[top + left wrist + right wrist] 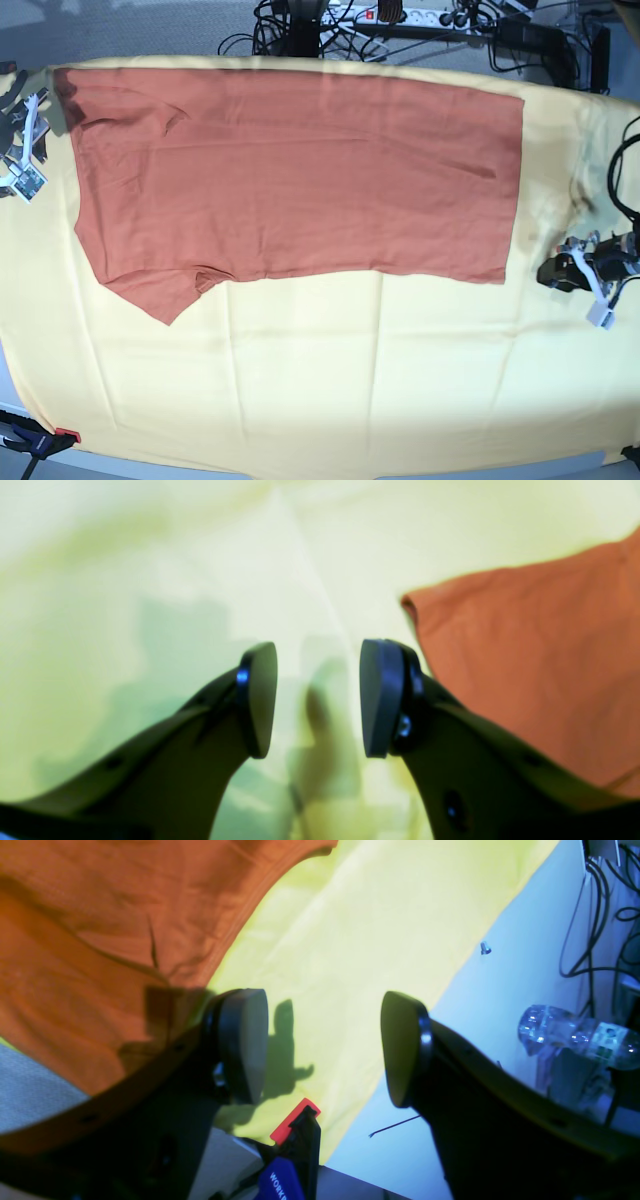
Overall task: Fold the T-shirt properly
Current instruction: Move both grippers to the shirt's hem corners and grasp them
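Observation:
The rust-orange T-shirt (300, 170) lies spread flat across the far half of the pale yellow cloth (330, 380), with one sleeve (165, 295) pointing to the front left. My left gripper (318, 700) is open and empty, low over the yellow cloth just off a shirt corner (540, 680). In the base view it (558, 272) sits right of the shirt's right edge. My right gripper (322, 1047) is open and empty above the cloth, beside the shirt's hemmed edge (100, 940). In the base view it (22, 125) is just left of the shirt's left edge.
A clamp with an orange tip (292, 1125) pins the yellow cloth at the table edge and also shows in the base view (35, 440). A clear plastic bottle (575, 1035) and cables (590, 915) lie off the table. More cables (400, 20) run behind the far edge.

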Action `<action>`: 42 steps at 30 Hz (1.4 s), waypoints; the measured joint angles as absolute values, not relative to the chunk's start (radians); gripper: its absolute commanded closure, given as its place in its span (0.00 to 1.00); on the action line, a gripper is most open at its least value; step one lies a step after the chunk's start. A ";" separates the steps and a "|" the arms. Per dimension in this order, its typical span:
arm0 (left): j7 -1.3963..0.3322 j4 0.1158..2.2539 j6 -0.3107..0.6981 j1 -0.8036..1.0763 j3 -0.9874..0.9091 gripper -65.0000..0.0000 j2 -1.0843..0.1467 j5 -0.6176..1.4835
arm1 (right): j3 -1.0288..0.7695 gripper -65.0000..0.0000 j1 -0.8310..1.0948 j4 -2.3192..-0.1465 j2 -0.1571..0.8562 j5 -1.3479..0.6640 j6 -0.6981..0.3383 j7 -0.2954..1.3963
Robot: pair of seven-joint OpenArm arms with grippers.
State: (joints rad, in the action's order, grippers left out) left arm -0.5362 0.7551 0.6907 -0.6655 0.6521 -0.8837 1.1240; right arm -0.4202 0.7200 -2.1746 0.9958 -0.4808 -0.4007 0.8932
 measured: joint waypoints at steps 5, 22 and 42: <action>-0.587 0.667 0.690 -0.680 0.641 0.56 -0.783 1.183 | -0.420 0.42 0.720 -2.175 0.994 -0.480 -0.400 0.890; -0.965 0.712 0.697 -0.682 0.642 1.00 -0.671 1.452 | -0.420 0.42 0.696 -2.175 0.948 -0.480 -0.369 0.773; -0.936 0.712 0.694 -0.685 0.645 1.00 -0.669 1.418 | -0.423 0.42 -0.040 -1.429 0.546 -0.749 -0.595 0.748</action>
